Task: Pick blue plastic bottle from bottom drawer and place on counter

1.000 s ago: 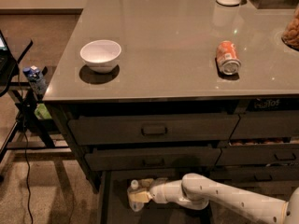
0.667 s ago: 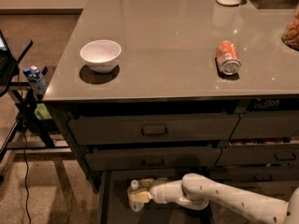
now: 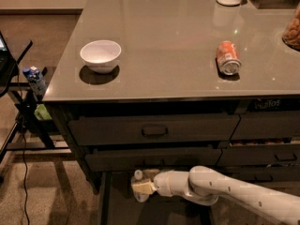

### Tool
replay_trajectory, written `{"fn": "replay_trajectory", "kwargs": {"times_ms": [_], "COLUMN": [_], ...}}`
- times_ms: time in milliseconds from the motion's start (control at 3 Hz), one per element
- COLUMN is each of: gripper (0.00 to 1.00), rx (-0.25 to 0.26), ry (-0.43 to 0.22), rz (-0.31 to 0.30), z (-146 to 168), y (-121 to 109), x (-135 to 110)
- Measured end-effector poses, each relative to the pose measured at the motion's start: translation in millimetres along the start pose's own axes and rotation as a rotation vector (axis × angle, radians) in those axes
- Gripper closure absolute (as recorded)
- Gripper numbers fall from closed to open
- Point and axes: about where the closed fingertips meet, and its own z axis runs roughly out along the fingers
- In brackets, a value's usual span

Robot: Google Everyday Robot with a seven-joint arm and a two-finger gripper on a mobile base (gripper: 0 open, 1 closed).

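Near and low in the open bottom drawer (image 3: 119, 210), the hand (image 3: 143, 188) looks clamped on the upright blue plastic bottle (image 3: 138, 175), so the grasp seems made, and next it needs lifting out toward the bench (image 3: 168, 36).

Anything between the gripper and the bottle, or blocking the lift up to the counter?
Nothing visible separates the gripper from the blue plastic bottle in the bottom drawer. Above, the drawer fronts and counter edge must be cleared; white bowl and orange can leave bare space between.
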Motion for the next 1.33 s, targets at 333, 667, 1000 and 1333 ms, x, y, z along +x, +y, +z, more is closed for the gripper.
{"fn": "replay_trajectory", "kwargs": {"times_ms": [333,667,1000,1333], "gripper": [1.0,1.0,1.0,1.0], "rx": [0.049,0.091,0.081,0.086], "ry": [0.0,0.001,-0.003,-0.021], "rz": [-0.049,-0.12,-0.118,-0.12], "z": [-23.3,-48.9,-51.4,-69.7], "y": [15.3,33.1,36.2,45.4], "x": [-44.2,-93.9,-100.6,-125.7]}}
